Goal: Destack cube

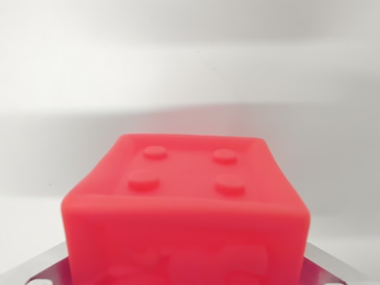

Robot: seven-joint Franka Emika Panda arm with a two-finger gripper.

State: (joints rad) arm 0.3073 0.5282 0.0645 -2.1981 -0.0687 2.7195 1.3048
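Cube (185, 219) in bright red fills the lower middle of the wrist view, its top face carrying four round studs (186, 171) in a square pattern and a raised lip around the edge. Below the cube, at either bottom corner, grey metal parts (335, 270) show, probably parts of the gripper, though no fingertips can be made out. Whether the jaws stand apart or are pressed on the cube cannot be told from here. Behind the cube lies only a pale, blurred background.

What sits under the cube is hidden, so whether it rests on another block cannot be read. To do the destacking well, I judge the grip should sit squarely on two opposite side faces, and the lift should go straight up so the studs below release cleanly without tipping anything.

No brand, label or readable writing shows; faint raised shapes on the cube's front face are too blurred to read.
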